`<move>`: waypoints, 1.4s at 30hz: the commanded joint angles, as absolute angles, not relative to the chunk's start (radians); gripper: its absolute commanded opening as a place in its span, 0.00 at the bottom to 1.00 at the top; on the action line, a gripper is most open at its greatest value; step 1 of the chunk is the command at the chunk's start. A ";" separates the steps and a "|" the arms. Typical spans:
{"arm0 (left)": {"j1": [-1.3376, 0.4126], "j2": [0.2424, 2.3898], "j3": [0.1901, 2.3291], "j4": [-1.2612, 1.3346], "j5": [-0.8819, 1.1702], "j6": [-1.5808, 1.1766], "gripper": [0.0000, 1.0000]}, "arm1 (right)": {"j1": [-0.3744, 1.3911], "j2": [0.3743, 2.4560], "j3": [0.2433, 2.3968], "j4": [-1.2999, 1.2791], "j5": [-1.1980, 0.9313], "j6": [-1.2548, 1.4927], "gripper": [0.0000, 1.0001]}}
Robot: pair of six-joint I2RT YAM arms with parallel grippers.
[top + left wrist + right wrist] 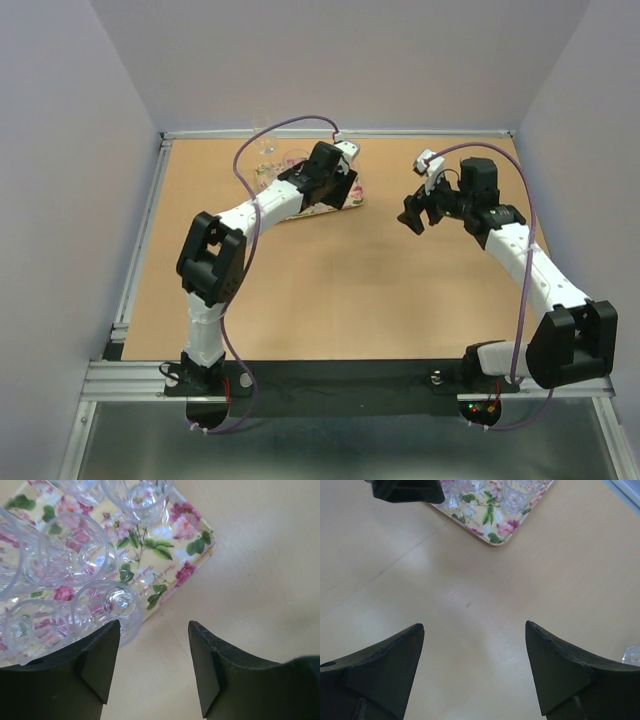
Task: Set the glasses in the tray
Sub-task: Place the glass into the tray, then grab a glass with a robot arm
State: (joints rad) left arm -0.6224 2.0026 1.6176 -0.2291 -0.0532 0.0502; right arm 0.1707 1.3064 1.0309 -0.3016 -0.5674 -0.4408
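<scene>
Seen from above, the left arm (270, 205) covers most of the tray (348, 204) and the glasses (268, 152) are too small to count, while both wrist views crop the tray and its glasses, and a clear object (632, 655) at the right wrist view's right edge is cut off too short to identify.

clear glasses (75, 555), clustered on floral tray (192, 542)

Pale lilac walls (350, 60) enclose a tan tabletop (330, 290).
</scene>
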 commanded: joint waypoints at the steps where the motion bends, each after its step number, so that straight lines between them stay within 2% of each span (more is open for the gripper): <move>1: -0.629 1.770 1.554 -0.150 -0.026 0.051 0.69 | 0.153 1.258 1.011 -0.245 -0.557 -0.442 0.87; 12: -0.617 1.415 1.268 -0.077 -0.081 0.072 0.78 | 0.097 1.267 1.014 -0.247 -0.531 -0.445 0.87; 25: -0.601 0.913 0.872 -0.006 -0.398 0.077 0.94 | -0.060 1.276 1.043 -0.245 -0.538 -0.374 0.88; 30: -0.601 0.821 0.766 0.040 -0.498 0.054 0.99 | -0.064 1.296 1.046 -0.247 -0.508 -0.342 0.88; 36: -0.601 0.758 0.713 0.087 -0.514 0.049 0.99 | -0.066 1.318 1.091 -0.248 -0.437 -0.282 0.88; 42: -0.601 0.752 0.715 0.091 -0.486 0.040 0.99 | -0.064 1.379 1.186 -0.247 -0.339 -0.195 0.93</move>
